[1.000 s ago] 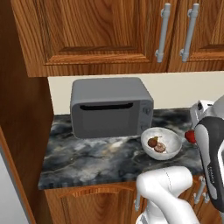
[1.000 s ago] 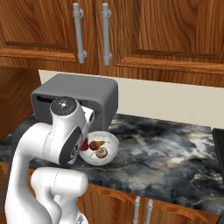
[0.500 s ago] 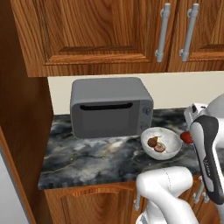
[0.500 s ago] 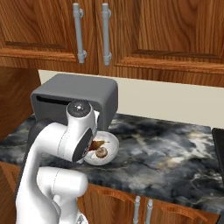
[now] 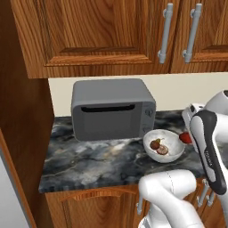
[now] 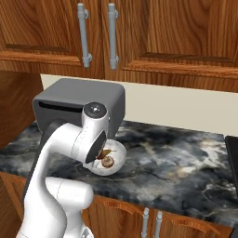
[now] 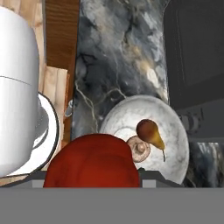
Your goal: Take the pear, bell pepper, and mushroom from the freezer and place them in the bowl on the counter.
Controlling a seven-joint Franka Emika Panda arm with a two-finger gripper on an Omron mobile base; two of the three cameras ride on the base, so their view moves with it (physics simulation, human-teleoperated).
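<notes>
Pear and mushroom already sit in the bowl on the worktop. The tool is clamped on the red bell pepper, hovering just beside the bowl's rim. By my reckoning, only the drop remains.

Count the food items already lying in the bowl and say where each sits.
2. The pear and the mushroom lie touching in the bowl. The bell pepper, in the gripper, hangs above the rim.
</notes>
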